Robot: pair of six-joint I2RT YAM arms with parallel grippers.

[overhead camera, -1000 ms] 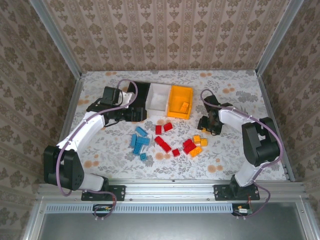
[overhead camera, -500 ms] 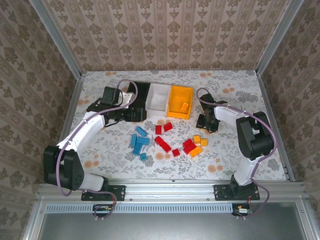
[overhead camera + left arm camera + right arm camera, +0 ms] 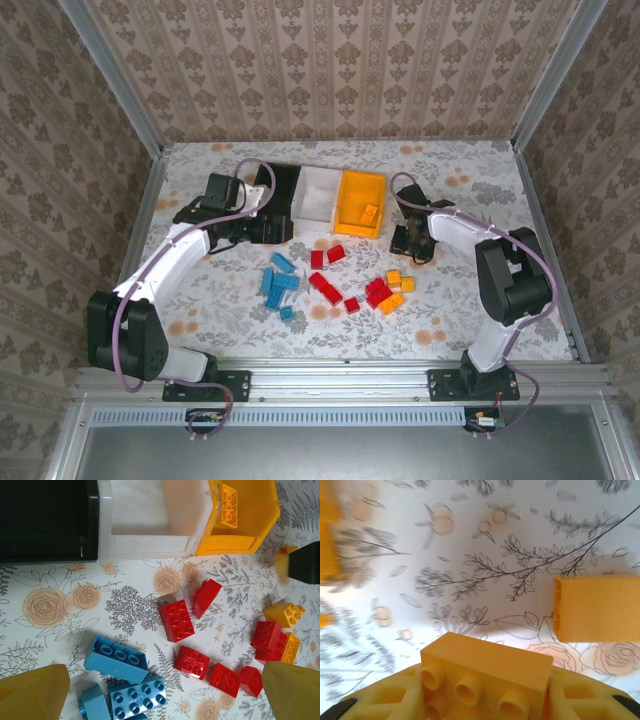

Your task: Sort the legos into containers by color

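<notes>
Yellow brick [image 3: 485, 666] | long axis crosswise, studs camera-side | right gripper [image 3: 487, 702] clamps it | left gripper [image 3: 165, 690] wide

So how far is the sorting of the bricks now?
Done: one yellow brick lies in the yellow bin. In hand: the right gripper grips a second yellow brick. Left: the red bricks, the blue bricks and a few yellow ones lie on the table.

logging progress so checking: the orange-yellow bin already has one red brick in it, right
Not quite: the one brick in the orange-yellow bin is orange-yellow, not red. The left wrist view shows it lying inside that bin.
</notes>
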